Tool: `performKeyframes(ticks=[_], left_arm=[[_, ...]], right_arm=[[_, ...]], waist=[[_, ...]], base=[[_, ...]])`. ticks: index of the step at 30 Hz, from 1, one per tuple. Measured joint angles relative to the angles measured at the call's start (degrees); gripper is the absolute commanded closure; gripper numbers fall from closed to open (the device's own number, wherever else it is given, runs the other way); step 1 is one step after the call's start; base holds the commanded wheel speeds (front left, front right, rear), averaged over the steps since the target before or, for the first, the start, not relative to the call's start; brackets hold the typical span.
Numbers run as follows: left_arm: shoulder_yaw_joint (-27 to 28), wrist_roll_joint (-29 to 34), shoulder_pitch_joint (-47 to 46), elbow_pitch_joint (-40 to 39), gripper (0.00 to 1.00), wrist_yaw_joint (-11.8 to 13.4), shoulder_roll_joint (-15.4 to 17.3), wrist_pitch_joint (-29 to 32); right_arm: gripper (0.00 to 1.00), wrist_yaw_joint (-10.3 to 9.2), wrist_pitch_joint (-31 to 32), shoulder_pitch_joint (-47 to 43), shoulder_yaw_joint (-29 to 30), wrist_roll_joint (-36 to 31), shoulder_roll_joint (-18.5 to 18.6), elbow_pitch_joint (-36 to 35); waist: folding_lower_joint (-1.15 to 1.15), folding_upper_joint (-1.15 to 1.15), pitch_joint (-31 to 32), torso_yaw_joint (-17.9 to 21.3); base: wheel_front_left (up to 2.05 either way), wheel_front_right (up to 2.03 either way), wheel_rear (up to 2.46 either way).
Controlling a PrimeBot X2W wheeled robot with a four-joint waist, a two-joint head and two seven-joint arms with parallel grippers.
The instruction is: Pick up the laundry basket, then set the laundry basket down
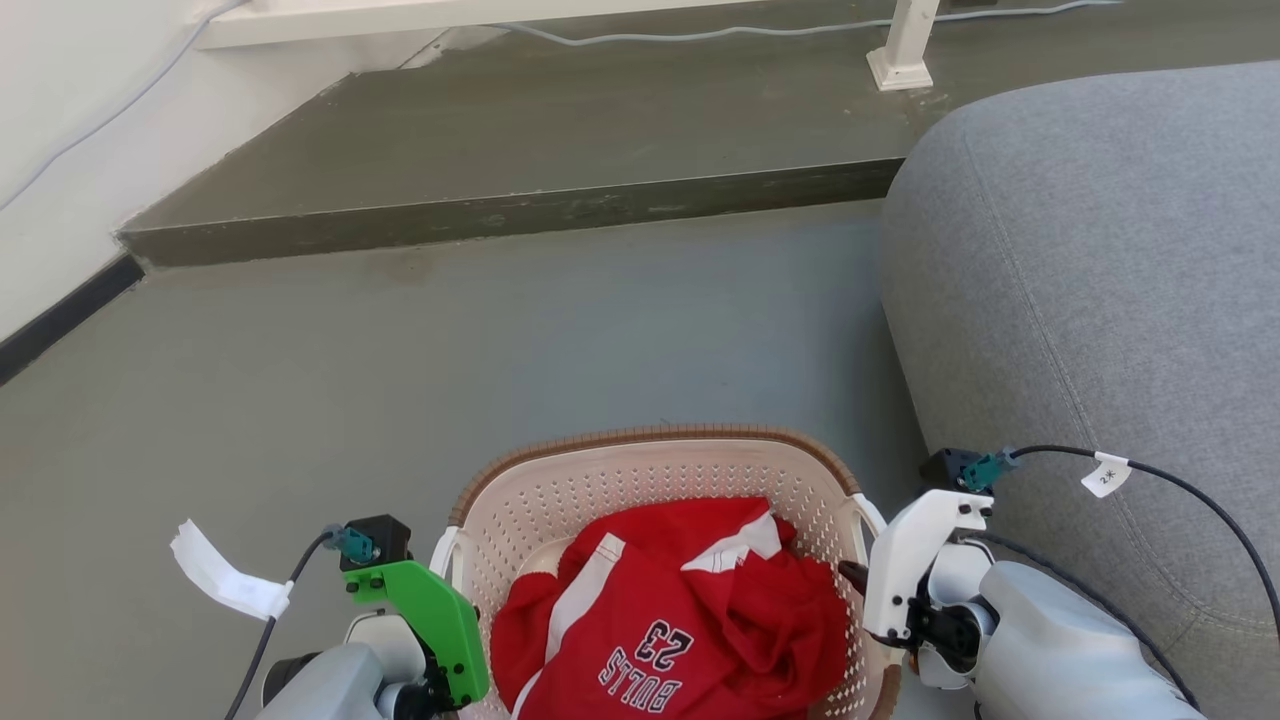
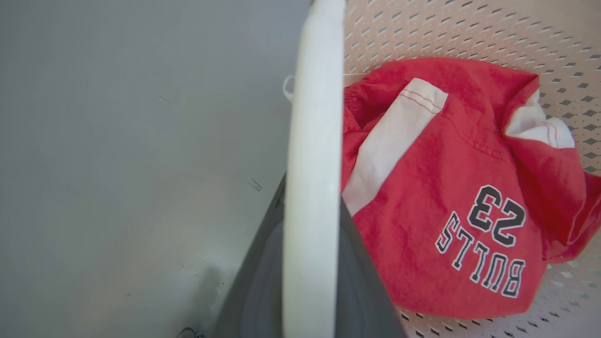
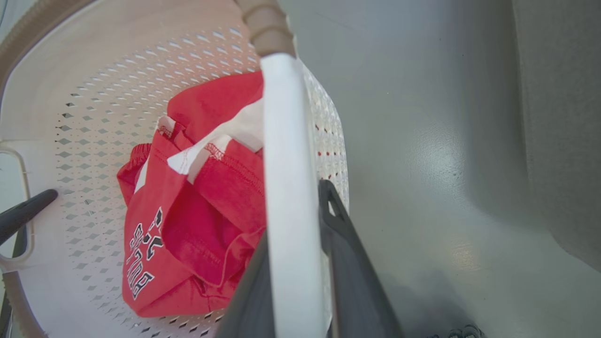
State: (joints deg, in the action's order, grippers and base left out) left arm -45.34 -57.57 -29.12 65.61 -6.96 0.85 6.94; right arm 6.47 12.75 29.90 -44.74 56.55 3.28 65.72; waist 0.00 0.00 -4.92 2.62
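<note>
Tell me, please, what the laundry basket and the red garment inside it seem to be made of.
The laundry basket: moulded plastic, cream, smooth semi-matte, judging by its uniform perforations; the brown rim looks woven but is probably moulded. The red garment: soft knit fabric, cotton or polyester unclear, shown by limp folds, stitched hems and printed BULLS 23 lettering.

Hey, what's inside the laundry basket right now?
A crumpled red Bulls 23 garment with white trim lies in the laundry basket, perforated floor showing around it. Anything beneath the garment is covered.
</note>
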Motion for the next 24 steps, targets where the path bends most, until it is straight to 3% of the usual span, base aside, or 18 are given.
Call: performKeyframes(ticks=[24], left_arm=[[-1.24, -1.74, -0.47, -0.52, 1.00, 1.01, 0.12, -1.64]], right_arm=[[1.00, 0.00, -0.30, 1.51, -0.80, 0.85, 0.29, -0.22]], waist=[[0.00, 0.00, -2.65, 0.21]], base=[[0.00, 0.00, 0.00]])
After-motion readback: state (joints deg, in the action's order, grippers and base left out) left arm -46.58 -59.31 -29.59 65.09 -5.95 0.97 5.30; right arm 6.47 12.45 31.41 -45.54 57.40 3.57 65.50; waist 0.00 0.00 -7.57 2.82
